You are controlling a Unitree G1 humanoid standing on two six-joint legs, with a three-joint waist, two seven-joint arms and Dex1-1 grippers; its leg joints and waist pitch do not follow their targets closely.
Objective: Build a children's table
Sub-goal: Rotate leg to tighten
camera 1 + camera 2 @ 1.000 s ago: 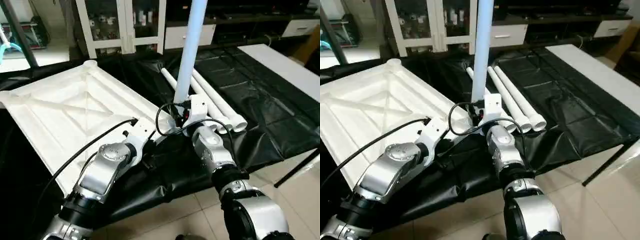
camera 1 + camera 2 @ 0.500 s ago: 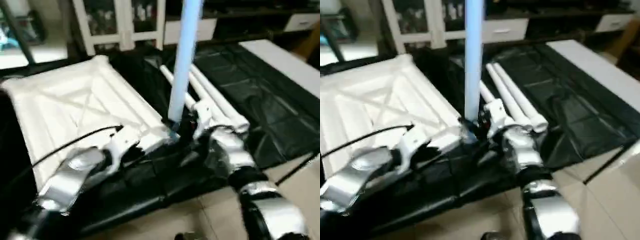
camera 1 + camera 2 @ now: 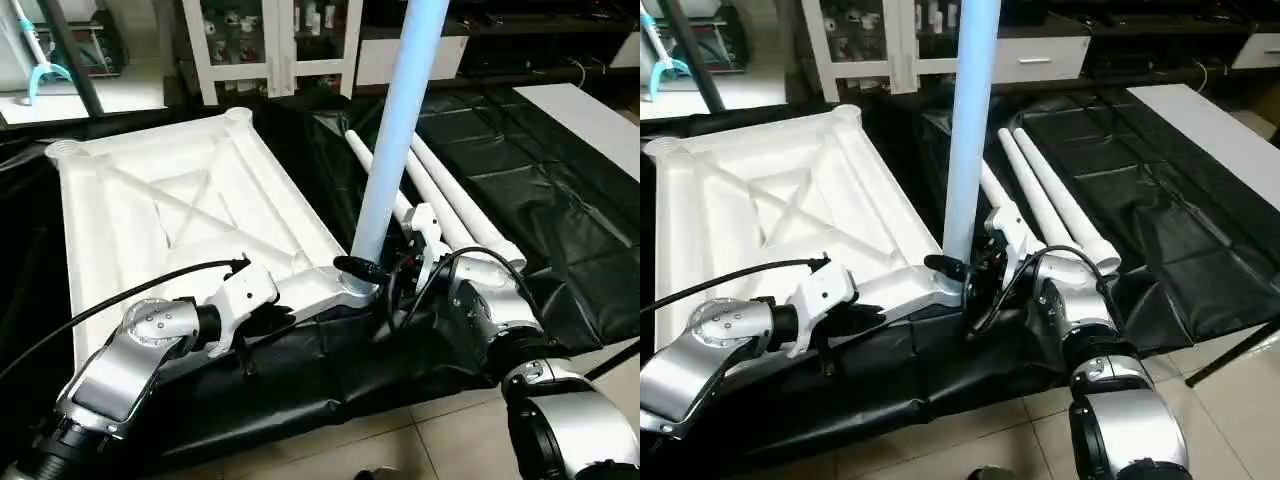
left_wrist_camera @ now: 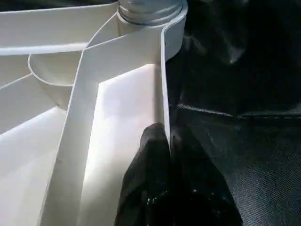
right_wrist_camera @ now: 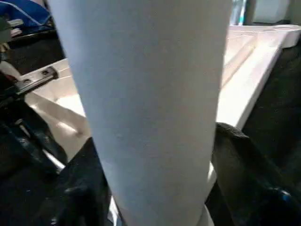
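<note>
The white tabletop (image 3: 170, 210) lies upside down on black cloth, its X-ribs facing up. One white leg (image 3: 395, 130) stands upright in the near right corner socket (image 3: 352, 288). My right gripper (image 3: 362, 270) is at the leg's base, and its black fingers (image 5: 249, 174) press both sides of the leg (image 5: 150, 94). My left gripper (image 4: 167, 134) is shut on the tabletop's thin near rim (image 4: 162, 84), a short way from that socket (image 4: 150, 9). Three more legs (image 3: 450, 205) lie side by side on the cloth behind the right arm.
Black cloth (image 3: 520, 160) covers the work surface and hangs over its near edge above the tiled floor. A white table (image 3: 595, 115) stands at the right. A white glass-door cabinet (image 3: 270, 40) stands behind. A black cable (image 3: 150, 290) runs along my left forearm.
The head camera has shifted and tilted. The upright leg and my right gripper now stand at the near right corner socket, closer to the tabletop. My left gripper keeps its hold on the rim.
</note>
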